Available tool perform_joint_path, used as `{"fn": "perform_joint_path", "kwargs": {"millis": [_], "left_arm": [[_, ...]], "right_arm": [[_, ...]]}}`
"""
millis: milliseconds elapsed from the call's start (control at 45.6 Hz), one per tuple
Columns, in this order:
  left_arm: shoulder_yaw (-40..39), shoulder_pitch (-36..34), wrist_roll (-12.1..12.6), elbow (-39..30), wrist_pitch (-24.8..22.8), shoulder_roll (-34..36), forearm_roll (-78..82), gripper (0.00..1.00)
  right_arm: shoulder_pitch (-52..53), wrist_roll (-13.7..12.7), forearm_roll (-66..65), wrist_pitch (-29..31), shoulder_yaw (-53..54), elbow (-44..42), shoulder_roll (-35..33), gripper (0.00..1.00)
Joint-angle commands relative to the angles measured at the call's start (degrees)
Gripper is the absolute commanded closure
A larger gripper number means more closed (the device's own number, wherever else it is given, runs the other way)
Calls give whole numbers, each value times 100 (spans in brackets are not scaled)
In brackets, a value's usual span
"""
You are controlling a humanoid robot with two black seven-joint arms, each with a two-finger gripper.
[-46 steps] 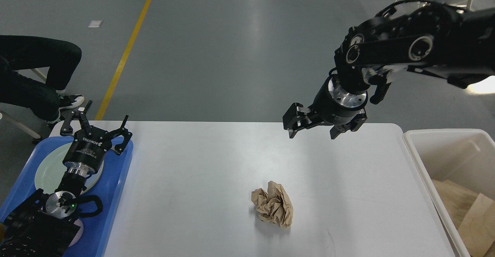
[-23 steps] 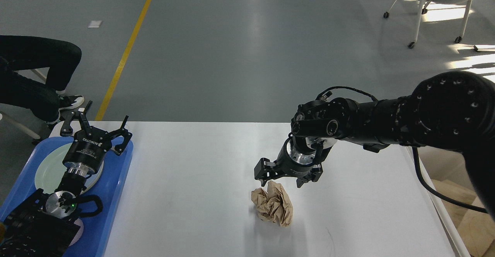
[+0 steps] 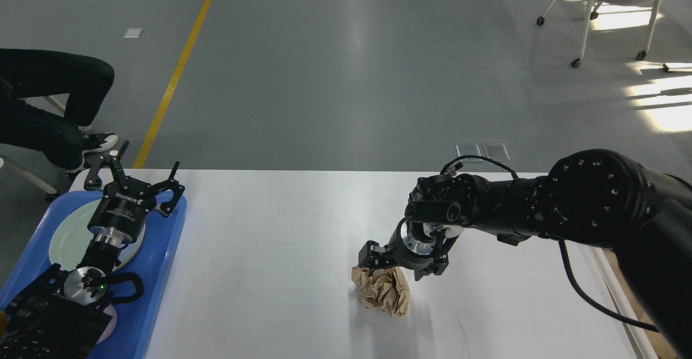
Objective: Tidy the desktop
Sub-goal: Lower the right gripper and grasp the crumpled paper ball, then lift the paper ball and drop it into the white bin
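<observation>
One crumpled brown paper ball is seen on the table, at about 5 o'clock from the table's middle, well clear of all edges. The table is a white matte top with rounded far corners; it fills the lower half of the view, and a faint dark scratch mark is seen near the front edge at 5 o'clock of the paper.

The right pincer is lowered onto the top of the paper ball, fingers spread to either side of its upper edge, not clamped; contact with the paper cannot be judged for certain. The right arm comes in from 3 o'clock, with a black cable looped below it.

The left pincer is spread wide, nothing between the fingers, and hangs over the far end of a blue tray at the table's 9 o'clock edge. A pale green plate is seen in the tray, partly hidden by the arm.

Room: grey polished floor with light glare, a yellow line running to 12 o'clock, a wheeled white chair at 1 o'clock, a seated person's dark legs and shoe at 9 o'clock.
</observation>
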Motion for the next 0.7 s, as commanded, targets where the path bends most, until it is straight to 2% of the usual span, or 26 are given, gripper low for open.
{"fn": "perform_joint_path", "kwargs": {"millis": [0, 110, 132, 197, 241, 526, 679], "left_arm": [[0, -2, 0, 0, 0, 0, 0, 3], [0, -2, 0, 0, 0, 0, 0, 3], [0, -2, 0, 0, 0, 0, 0, 3], [0, -2, 0, 0, 0, 0, 0, 3], [0, -2, 0, 0, 0, -9, 0, 3], [0, -2, 0, 0, 0, 0, 0, 3], [0, -2, 0, 0, 0, 0, 0, 3]], "right_arm": [[-105, 1, -10, -205, -16, -21, 8, 17], [-150, 1, -10, -231, 1, 31, 8, 29], [-141, -8, -1, -223, 10, 58, 8, 40], [-97, -17, 43, -117, 10, 119, -1, 82], [-79, -17, 52, -12, 19, 189, -10, 100], [96, -26, 350, 146, 124, 251, -177, 100], [1114, -26, 439, 357, 142, 971, -984, 100]]}}
